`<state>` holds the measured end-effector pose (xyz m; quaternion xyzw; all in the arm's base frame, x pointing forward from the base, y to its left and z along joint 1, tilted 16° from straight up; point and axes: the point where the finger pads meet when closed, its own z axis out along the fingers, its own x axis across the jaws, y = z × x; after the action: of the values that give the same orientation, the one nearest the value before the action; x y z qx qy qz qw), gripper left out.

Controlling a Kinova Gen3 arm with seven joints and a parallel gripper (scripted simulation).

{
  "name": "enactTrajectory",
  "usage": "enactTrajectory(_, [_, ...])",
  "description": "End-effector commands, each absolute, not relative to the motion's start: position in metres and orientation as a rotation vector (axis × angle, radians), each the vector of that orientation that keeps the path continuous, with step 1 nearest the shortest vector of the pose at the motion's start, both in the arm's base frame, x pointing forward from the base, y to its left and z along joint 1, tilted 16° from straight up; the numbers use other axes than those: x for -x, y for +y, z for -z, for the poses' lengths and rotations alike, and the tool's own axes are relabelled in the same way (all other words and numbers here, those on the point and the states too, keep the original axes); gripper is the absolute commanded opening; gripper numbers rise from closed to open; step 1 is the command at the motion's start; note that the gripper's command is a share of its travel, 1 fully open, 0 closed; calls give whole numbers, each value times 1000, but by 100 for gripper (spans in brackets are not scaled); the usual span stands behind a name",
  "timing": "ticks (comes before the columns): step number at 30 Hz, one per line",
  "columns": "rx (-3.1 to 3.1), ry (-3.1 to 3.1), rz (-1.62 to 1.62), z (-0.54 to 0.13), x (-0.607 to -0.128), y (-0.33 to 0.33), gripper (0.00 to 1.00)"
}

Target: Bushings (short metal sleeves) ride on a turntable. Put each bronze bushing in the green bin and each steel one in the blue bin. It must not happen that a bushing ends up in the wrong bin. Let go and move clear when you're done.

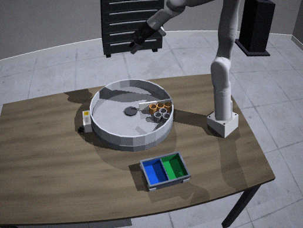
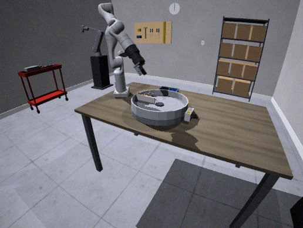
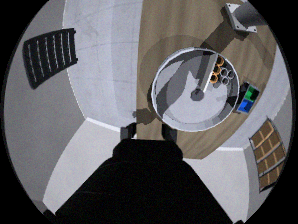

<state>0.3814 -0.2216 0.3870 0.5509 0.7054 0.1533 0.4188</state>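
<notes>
— From the top, what do you see of the bushings?

— Six short open sleeves huddle at the right side of the turntable (image 1: 117,133), against a small white fence. Three bronze bushings (image 1: 160,107) form the far row, orange-brown; three steel bushings (image 1: 162,114) sit just nearer, grey, touching them. The green bin (image 1: 175,166) and blue bin (image 1: 155,172) share one grey tray on the near part of the table (image 1: 44,164). My gripper (image 1: 133,47) hangs high beyond the table's far edge, fingers spread wide, nothing in them.

— And the exterior view?

— My gripper (image 2: 140,70) hovers above the turntable (image 2: 158,116), well apart from it. The bushings (image 2: 148,94) are only a small blur behind the fence.

— The wrist view?

— The turntable (image 3: 162,106) lies far below, with the bushings (image 3: 221,71) as specks at its right rim, and the bins (image 3: 248,99) beyond. My fingers show as two dark tips, spread apart.
</notes>
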Motion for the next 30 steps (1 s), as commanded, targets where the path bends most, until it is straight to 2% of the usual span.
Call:
enactTrajectory(1, [-1368,1755,-374,-397,-377,-209,100])
enactTrajectory(4, [-1368,1755,-374,-397,-377,-209,100])
enactTrajectory(9, [-1368,1755,-374,-392,-377,-149,100])
enactTrajectory(12, [-1368,1755,-374,-392,-377,-149,100])
enactTrajectory(17, [-1368,1755,-374,-387,-377,-90,100])
enactTrajectory(22, [-1368,1755,-374,-387,-377,-90,100])
enactTrajectory(27, [-1368,1755,-374,-382,-377,-31,100])
enactTrajectory(30, [-1368,1755,-374,-382,-377,-31,100])
